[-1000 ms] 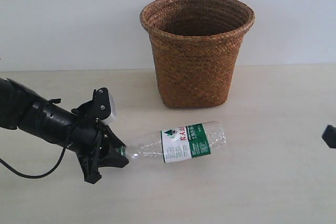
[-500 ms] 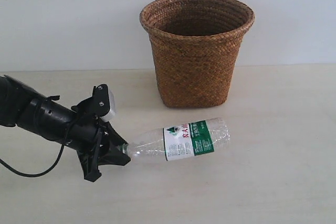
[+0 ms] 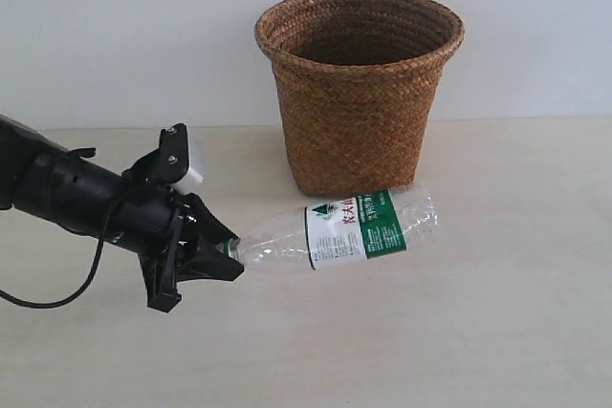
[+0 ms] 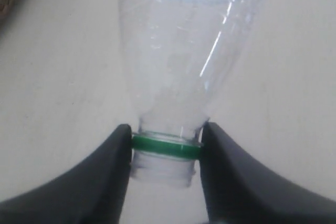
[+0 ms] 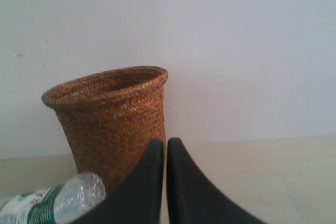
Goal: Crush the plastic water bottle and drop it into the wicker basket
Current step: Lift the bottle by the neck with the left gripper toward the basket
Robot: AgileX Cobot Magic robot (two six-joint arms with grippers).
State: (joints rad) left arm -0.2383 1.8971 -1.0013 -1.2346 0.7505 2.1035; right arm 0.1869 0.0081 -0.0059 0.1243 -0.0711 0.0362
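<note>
The plastic water bottle [image 3: 339, 229] is clear with a green-and-white label and is held off the table, its base tilted up toward the wicker basket [image 3: 359, 93]. My left gripper [image 3: 228, 257] is shut on the bottle's neck, its black fingers either side of the green ring [image 4: 166, 147]; the threaded mouth shows no cap. The bottle body [image 4: 184, 45] stretches away from the jaws. My right gripper [image 5: 166, 142] is shut with nothing in it and is out of the exterior view. From it I see the basket [image 5: 113, 124] and the bottle's base [image 5: 58, 200].
A pale wooden table [image 3: 459, 332] carries everything, with a white wall behind the basket. A black cable [image 3: 57, 298] trails from the left arm over the table at the left edge.
My left gripper has lifted and moved right with the bottle; the bottle's base has risen and swung toward the basket. The right gripper, seen at the right edge one second ago, has left the exterior view.
</note>
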